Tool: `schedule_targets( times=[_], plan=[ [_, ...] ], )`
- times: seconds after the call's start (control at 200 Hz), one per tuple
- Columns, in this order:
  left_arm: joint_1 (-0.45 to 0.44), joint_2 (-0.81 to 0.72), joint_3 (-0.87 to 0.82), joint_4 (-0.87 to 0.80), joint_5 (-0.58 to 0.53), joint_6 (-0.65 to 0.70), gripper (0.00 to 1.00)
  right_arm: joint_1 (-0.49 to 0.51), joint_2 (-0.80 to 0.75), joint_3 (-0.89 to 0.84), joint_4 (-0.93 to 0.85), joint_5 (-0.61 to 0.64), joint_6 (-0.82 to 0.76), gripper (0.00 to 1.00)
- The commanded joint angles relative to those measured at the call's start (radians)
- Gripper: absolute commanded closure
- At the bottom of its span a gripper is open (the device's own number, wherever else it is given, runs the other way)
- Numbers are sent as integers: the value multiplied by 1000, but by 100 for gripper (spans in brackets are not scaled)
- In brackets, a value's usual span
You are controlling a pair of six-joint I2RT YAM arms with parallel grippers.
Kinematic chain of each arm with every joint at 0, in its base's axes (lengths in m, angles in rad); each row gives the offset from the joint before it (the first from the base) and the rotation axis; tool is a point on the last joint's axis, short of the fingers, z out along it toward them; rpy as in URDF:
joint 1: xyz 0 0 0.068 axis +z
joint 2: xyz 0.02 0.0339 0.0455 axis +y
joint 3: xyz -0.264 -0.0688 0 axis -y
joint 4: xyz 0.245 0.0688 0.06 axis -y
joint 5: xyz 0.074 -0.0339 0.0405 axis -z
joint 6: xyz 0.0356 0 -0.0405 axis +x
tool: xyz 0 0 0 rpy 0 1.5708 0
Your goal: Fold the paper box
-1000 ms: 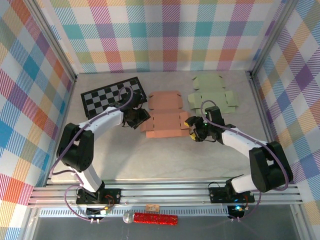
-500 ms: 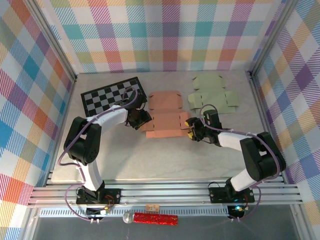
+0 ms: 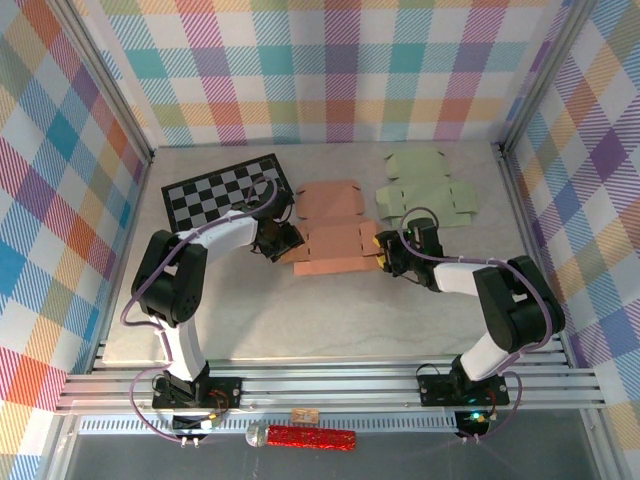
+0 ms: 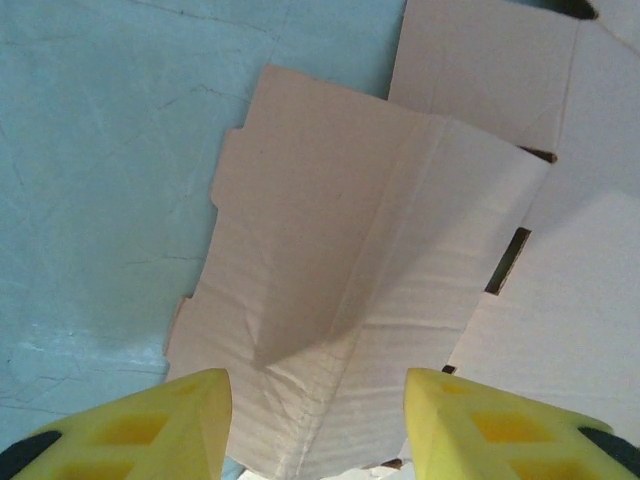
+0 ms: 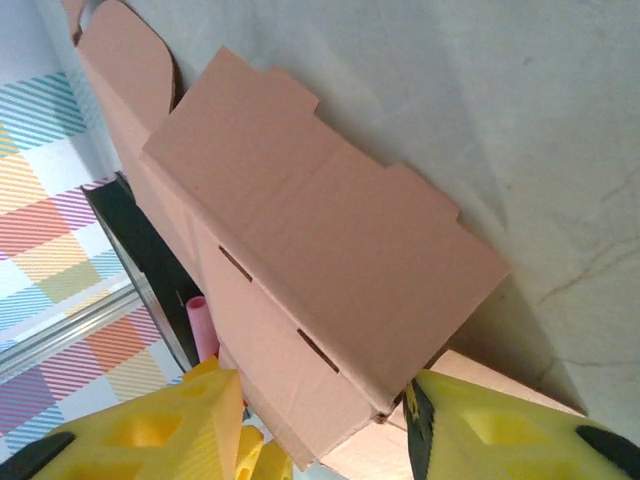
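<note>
One pale grey worktop [image 3: 330, 310] across the middle of the top view, closed in by plaid walls at the left, the right and the top of the frame. Two arms on it: left arm [image 3: 190, 260] bent up from the lower left, right arm [image 3: 480, 285] bent up from the lower right, both reaching toward the centre. Two flat cardboard cut-outs and one mat at the upper part of the worktop. First cut-out: the salmon paper box [image 3: 333, 230], just above centre, unfolded and mostly flat, with one long panel doubled along its lower edge. Second cut-out: a pale green carton blank [image 3: 425, 190] to the upper right, just beside the paper box, lying flat. One black-and-white checkerboard mat [image 3: 225, 190] at the upper left, tilted, its lower right corner near the paper box. Two grippers, one at each end of the paper box: left gripper [image 3: 285, 240] at its left edge, right gripper [image 3: 385, 255] at its right edge. In the left wrist view, left gripper [image 4: 315, 385] parted, one yellow finger in each lower corner, a creased flap of the paper box [image 4: 330, 300] running down into the gap, not visibly pinched. In the right wrist view, right gripper [image 5: 320, 385] likewise parted, astride the folded edge of the paper box [image 5: 320, 260], fingers clear of the cardboard faces. Below the arm bases, at the bottom of the top view, one red glittery cylinder [image 3: 300, 437] and, just above it, one small tan object [image 3: 306, 414], too small to identify.
</note>
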Motion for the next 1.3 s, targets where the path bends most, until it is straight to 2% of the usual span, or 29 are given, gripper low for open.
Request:
schedule_targets(
  times=[0.0,0.25,0.565,0.79,1.05,1.295],
  plan=[
    [7,15,-2,5,21,13,52,-6,32,-12,49,22,19,56],
    [1,14,-12,8,21,17,53,-5,50,-1,41,51,10,60],
    [-5,12,-9,0,22,25,53,-6,104,-7,149,91,33,60],
    [-8,12,-8,-3,20,30,54,-6,129,-9,199,104,49,73],
    [-23,-15,0,-19,7,44,53,-5,96,-6,162,113,35,99],
    [-74,-147,-20,-94,-68,41,41,1,-16,15,1,124,43,100]
  ],
)
